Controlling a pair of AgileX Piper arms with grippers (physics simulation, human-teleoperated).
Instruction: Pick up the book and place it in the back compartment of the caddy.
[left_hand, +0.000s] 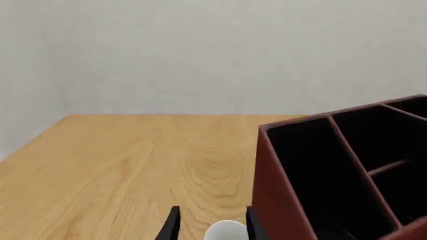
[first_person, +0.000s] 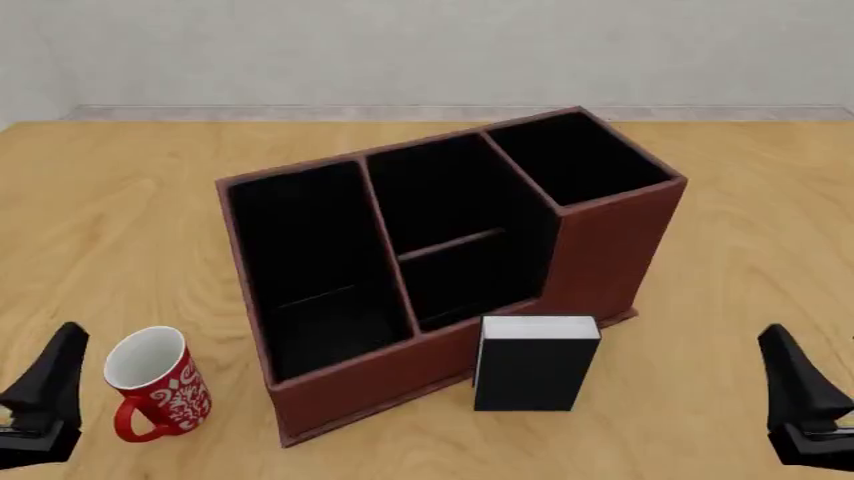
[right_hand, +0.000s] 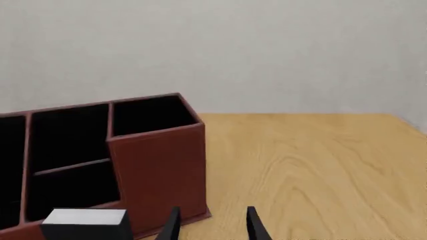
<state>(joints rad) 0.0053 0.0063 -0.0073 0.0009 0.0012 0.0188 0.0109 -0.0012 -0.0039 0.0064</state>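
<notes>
The book stands upright on the table against the near wall of the caddy, black cover toward me and white page edges on top. Its top also shows in the right wrist view, book. The back compartment is the black cell of the middle column between the low divider and the back wall; it holds nothing. My left gripper hangs open at the near left, well apart from the book. At the near right my right gripper is open too, a little right of the book.
A red-and-white mug stands upright just left of the caddy's near corner, right in front of the left gripper. The caddy's tall square bay rises at its right end. Bare wooden table stretches right of the caddy.
</notes>
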